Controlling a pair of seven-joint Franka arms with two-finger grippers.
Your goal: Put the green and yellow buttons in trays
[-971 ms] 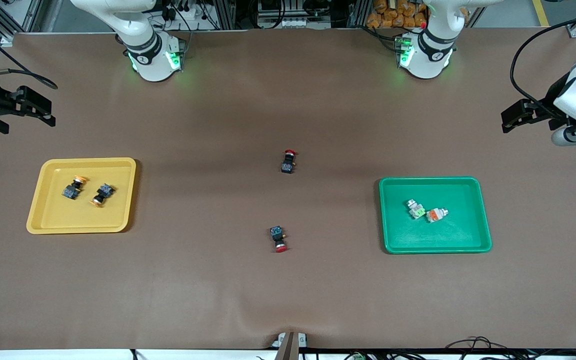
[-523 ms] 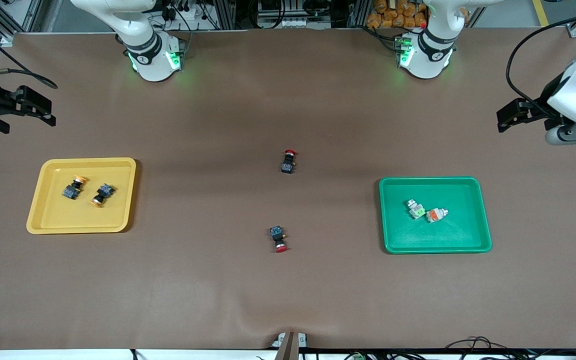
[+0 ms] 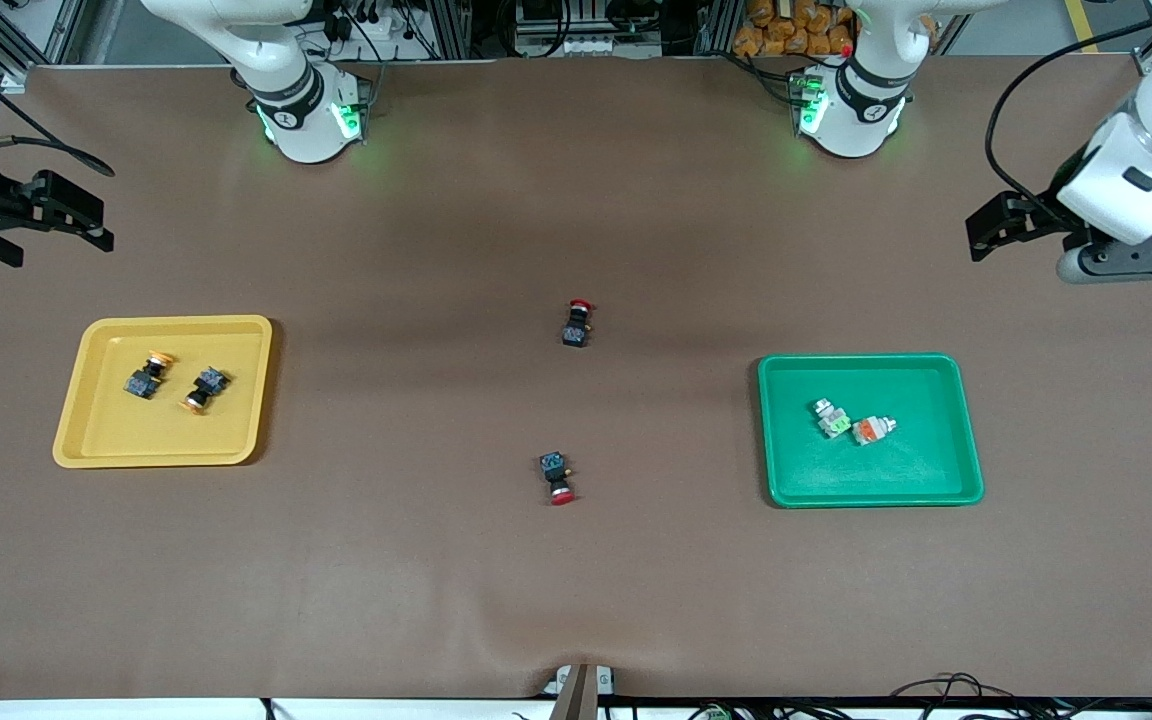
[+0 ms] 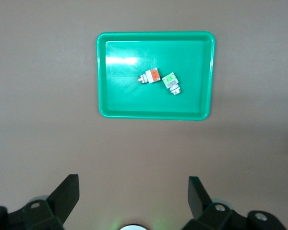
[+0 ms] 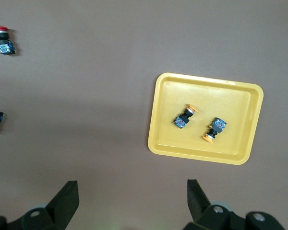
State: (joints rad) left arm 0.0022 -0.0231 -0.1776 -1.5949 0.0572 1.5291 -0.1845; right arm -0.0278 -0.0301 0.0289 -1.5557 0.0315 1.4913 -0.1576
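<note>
Buttons [image 3: 847, 421] in trays [image 3: 871, 495]: light, rigid, slippery caps; grip bodies. Left pincer [image 4: 133, 191], right pincer [image 5: 132, 191] wide, empty

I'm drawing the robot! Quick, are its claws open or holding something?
Left claw: open, holding nothing.
Right claw: open, holding nothing.

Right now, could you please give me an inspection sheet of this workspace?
Surface: brown table mat, slightly wrinkled at the camera edge.
Job's things: two yellow-capped black buttons in the yellow plastic tray; two pale grey-white buttons in the green plastic tray.
Clutter: two red-capped black switches mid-table.
Grippers: left gripper and right gripper open, empty, over bare mat.
Cables: black cable on the left arm.
Surroundings: two other white robot arms at the back of the table, equipment behind them.
</note>
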